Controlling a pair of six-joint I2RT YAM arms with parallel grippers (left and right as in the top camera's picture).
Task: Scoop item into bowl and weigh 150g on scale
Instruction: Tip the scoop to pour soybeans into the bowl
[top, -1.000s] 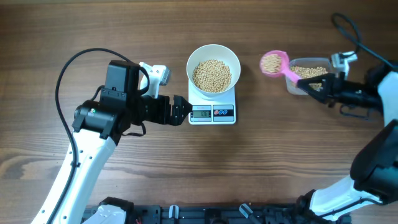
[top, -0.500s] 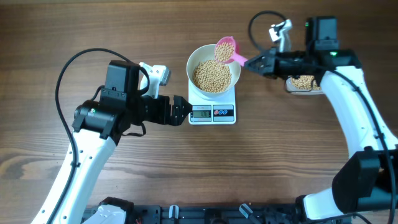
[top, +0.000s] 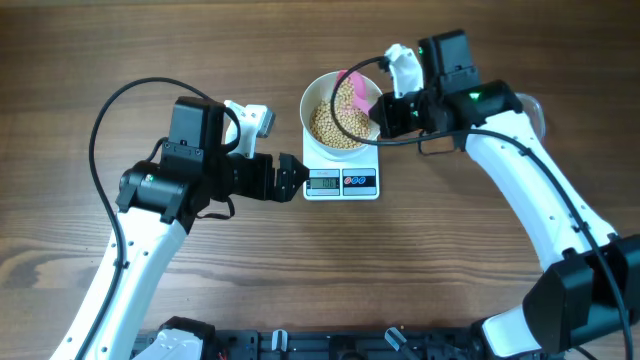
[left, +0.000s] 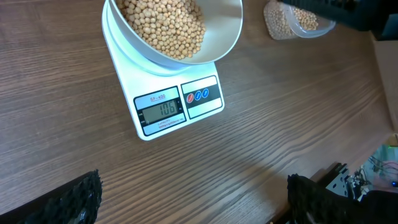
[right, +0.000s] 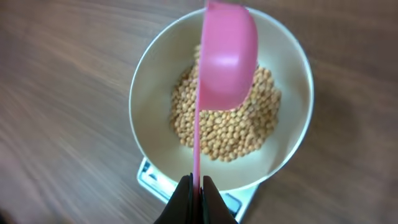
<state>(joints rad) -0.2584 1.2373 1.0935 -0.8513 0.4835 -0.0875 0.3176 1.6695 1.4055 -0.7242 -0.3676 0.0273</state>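
The white bowl stands on the scale and holds a heap of tan beans. My right gripper is shut on the handle of a pink scoop, which is tipped on its side over the bowl. In the right wrist view the scoop shows its back above the beans, and its thin handle runs down into my gripper. My left gripper is open and empty, just left of the scale. The left wrist view shows the scale and the bowl ahead of the gripper.
A clear plastic tub with more beans sits right of the scale, mostly under my right arm in the overhead view. A black cable loops over the table beside my left arm. Black hardware runs along the table's front edge.
My right arm has swung left from the tub with the loaded scoop and tipped it over the bowl. The left arm has not moved.
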